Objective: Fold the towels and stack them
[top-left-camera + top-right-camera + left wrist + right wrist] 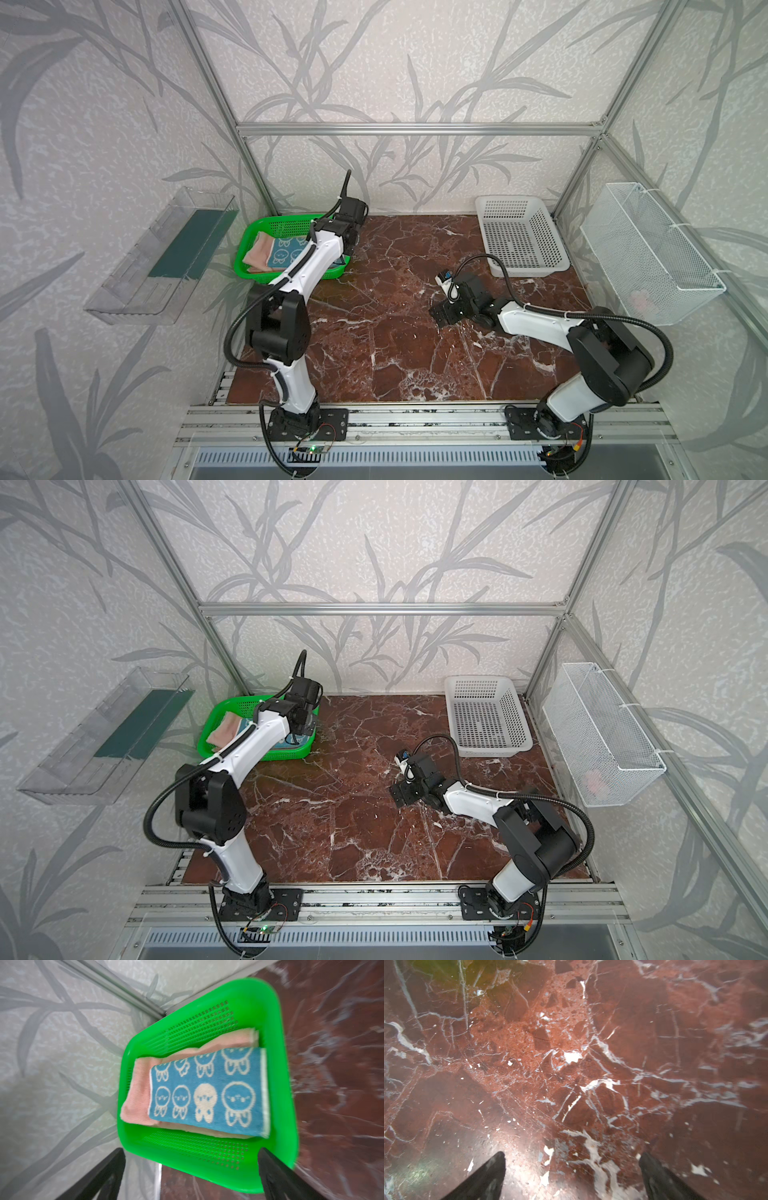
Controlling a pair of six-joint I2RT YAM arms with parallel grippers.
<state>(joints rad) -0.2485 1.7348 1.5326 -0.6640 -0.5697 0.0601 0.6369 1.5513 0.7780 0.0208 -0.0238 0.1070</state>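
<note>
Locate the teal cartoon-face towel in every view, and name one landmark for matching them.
Top view: teal towel in the green basket at far left, beside the left arm.
Top view: same basket; only a sliver of the towel shows past the arm.
Left wrist: mid-frame, lying on the pink towel.
Right wrist: not in it; only the marble table.
Shared landmark: the green basket.

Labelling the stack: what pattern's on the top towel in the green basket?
The top towel is teal-blue with white cartoon faces, clearest in the left wrist view.
</note>
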